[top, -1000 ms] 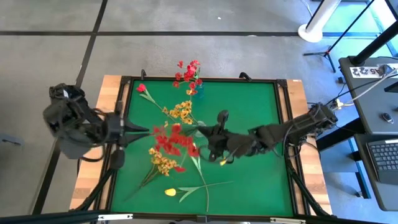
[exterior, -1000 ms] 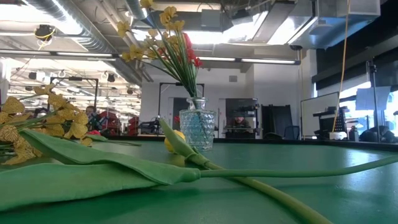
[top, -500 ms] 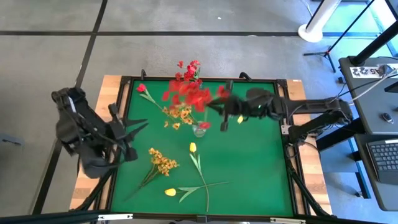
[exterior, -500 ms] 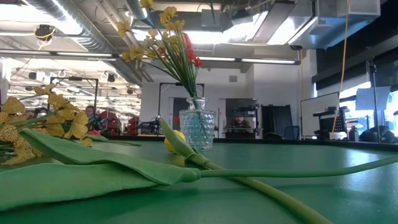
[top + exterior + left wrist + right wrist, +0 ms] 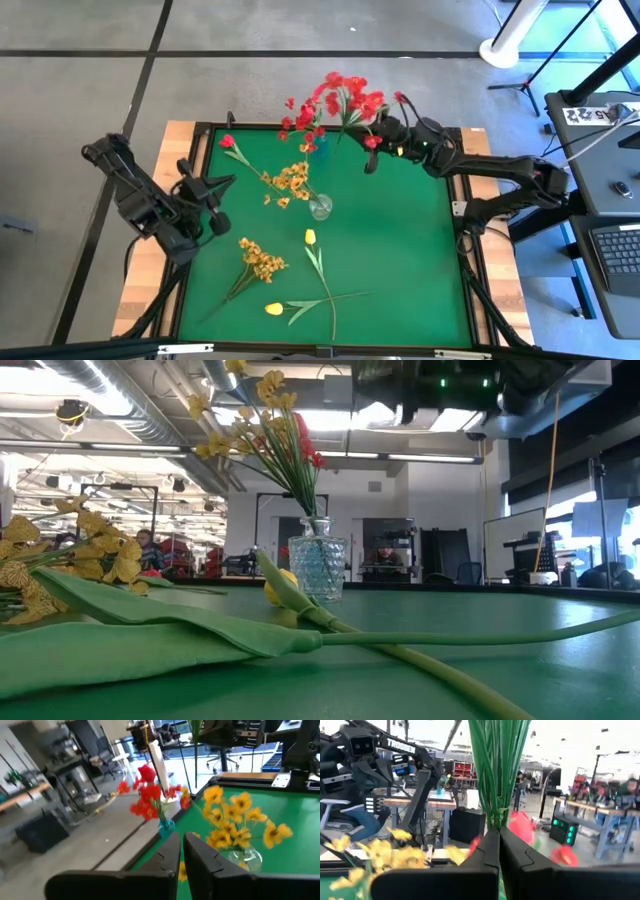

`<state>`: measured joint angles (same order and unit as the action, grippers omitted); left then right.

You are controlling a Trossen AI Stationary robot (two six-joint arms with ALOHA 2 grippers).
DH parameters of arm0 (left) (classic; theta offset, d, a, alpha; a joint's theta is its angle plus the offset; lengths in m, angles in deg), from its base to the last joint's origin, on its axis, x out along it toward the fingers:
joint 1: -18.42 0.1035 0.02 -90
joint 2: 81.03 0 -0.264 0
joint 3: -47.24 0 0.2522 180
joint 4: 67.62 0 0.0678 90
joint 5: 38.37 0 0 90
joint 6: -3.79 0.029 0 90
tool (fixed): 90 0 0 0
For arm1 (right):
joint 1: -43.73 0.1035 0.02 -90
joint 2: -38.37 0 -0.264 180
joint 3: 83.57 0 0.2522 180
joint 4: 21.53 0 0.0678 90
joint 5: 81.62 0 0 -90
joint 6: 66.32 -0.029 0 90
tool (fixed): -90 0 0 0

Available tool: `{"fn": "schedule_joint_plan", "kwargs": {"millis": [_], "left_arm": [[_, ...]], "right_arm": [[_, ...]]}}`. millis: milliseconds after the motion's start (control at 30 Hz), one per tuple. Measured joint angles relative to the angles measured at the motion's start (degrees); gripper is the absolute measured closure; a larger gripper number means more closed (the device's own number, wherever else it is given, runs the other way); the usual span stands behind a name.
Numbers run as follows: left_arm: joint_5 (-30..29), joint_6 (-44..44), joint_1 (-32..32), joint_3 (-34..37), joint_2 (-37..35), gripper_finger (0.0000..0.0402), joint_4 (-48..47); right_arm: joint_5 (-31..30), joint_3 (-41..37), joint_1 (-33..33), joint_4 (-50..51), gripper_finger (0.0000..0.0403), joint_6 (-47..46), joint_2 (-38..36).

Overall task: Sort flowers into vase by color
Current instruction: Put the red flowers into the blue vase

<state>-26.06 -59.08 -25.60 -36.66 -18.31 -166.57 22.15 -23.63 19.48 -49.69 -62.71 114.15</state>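
Note:
My right gripper [image 5: 383, 130] [image 5: 499, 845] is high over the table's far edge, shut on a red blossom spray [image 5: 345, 95], just right of the small blue vase [image 5: 318, 152] that holds red blooms [image 5: 300, 115]. The clear glass vase [image 5: 320, 207] [image 5: 317, 565] stands mid-table with a yellow spray [image 5: 290, 180] in it. A single red flower [image 5: 228, 141], a yellow-orange spray [image 5: 262, 260] and two yellow single blooms [image 5: 310, 237] [image 5: 273, 309] lie flat on the green mat. My left gripper [image 5: 215, 188] [image 5: 181, 855] hovers shut at the table's left side, touching nothing. My right gripper pinches the red spray's bundle of green stems [image 5: 496, 815] between its two fingers. The spray is lifted clear of the table. In the high view its blossoms spread out from the fingers toward the table's left, above the far edge.
The mat has a raised dark frame [image 5: 455, 200] all round. The lying flowers fill the near-left part of the mat; its right half is bare green [image 5: 410, 260]. In the low view a long stem and leaf [image 5: 300, 622] cross the foreground.
My right gripper has taken the red spray off the middle of the mat, lifted it clear and carried it up and toward the far edge, beside the blue vase. My left arm has moved a little toward the table's far edge.

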Motion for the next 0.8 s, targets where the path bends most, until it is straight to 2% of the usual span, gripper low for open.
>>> {"fn": "schedule_joint_plan", "kwargs": {"millis": [100,267,500,667,800], "left_arm": [[0.66,-0.79,0.23,5.16,-4.06,0.0398,4.42],[1.03,1.74,0.24,13.99,-10.18,0.0399,15.28],[6.16,17.19,0.29,26.38,-15.56,0.0401,39.35],[9.08,24.82,1.75,33.06,-18.77,0.0401,51.68],[15.51,33.68,4.8,38.52,-21.89,0.0401,65.11]], "right_arm": [[2.48,-1.03,-2.77,-3.86,0.0403,-1.88,1.72],[3.8,-1.19,-5.0,-7.38,0.0403,-2.23,6.76],[4.36,-1.19,-8.26,-15.65,0.0403,-6.27,14.72],[4.35,-1.16,-9.33,-22.71,0.0403,-8.06,19.34],[3.7,-0.23,-9.65,-25.7,0.0403,-7.89,22.21]]}}
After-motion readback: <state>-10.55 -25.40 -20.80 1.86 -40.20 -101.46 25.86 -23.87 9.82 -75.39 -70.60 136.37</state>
